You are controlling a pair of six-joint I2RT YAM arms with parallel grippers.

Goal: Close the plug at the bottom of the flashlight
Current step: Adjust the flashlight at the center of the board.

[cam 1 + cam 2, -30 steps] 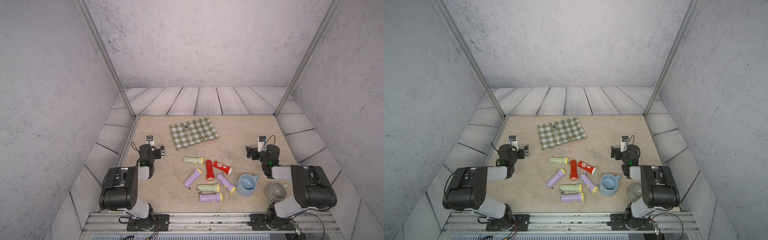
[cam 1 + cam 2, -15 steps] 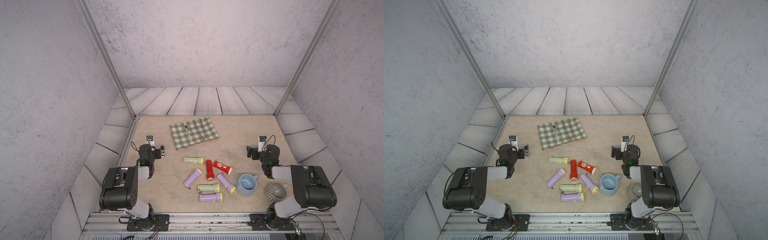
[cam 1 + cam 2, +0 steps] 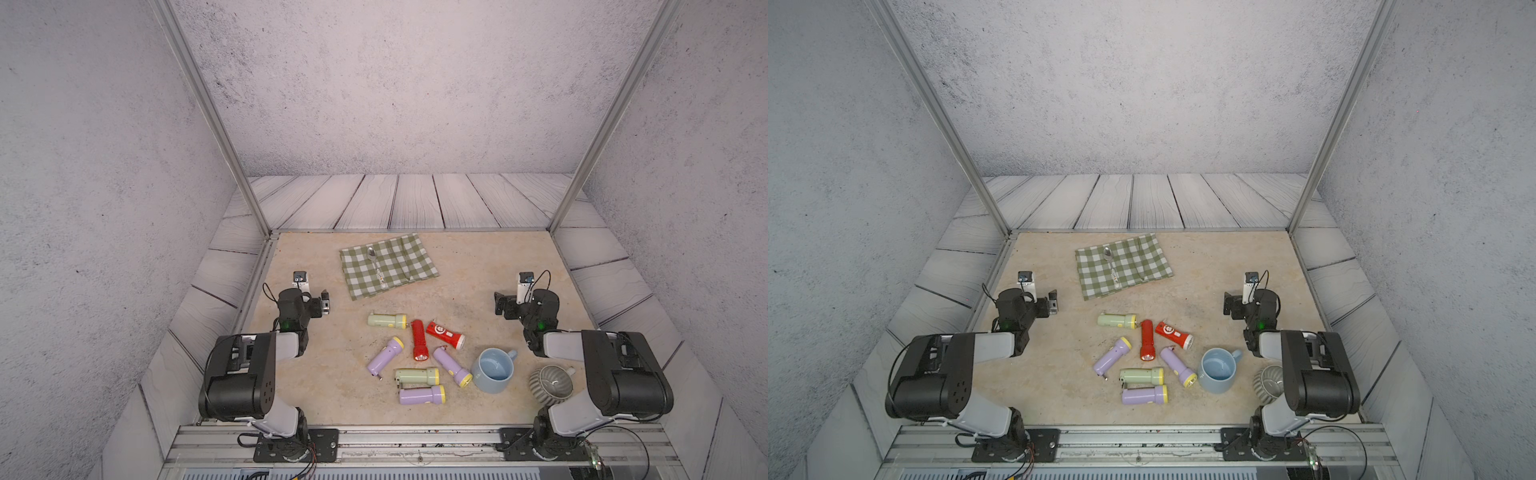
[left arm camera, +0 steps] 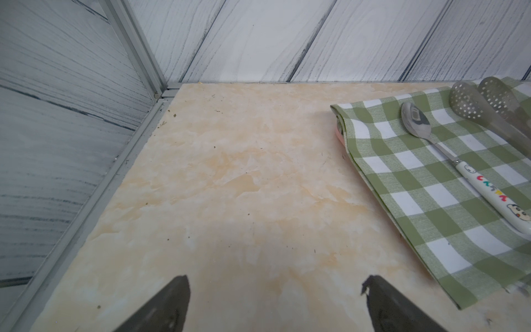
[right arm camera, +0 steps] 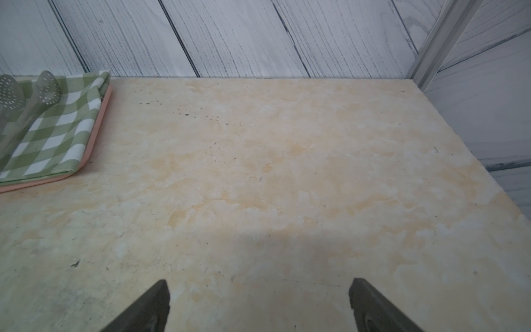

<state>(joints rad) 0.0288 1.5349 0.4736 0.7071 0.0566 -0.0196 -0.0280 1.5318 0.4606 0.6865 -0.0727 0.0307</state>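
- Flashlights (image 3: 419,340) lie on their sides in a loose cluster on the table (image 3: 457,270) in a top view: two green, two red and three purple. They sit midway between the left and right edges, nearer the front edge. You cannot make out their bottom plugs at this size.
- Just beside the cluster, toward the right edge, stands a blue mug (image 3: 493,370), with a grey ribbed cup (image 3: 550,384) past it. Your left gripper (image 3: 324,302) hangs by the left edge and your right gripper (image 3: 500,304) by the right edge, both well apart from the cluster.
- In a top view, the flashlights (image 3: 1146,340) lie nearer the front than a green checked cloth (image 3: 1133,259), which carries a spoon (image 3: 1112,268) toward the far edge.
- From the left wrist, your left gripper (image 4: 275,278) has its fingers (image 4: 169,307) spread wide, holding nothing, over bare table (image 4: 244,172). The cloth (image 4: 431,201) carries the spoon (image 4: 459,169) and perforated tongs (image 4: 474,109).
- From the right wrist, your right gripper (image 5: 259,281) is likewise spread and empty over bare table (image 5: 287,172). The cloth (image 5: 57,138) rests on a pink tray (image 5: 97,129).
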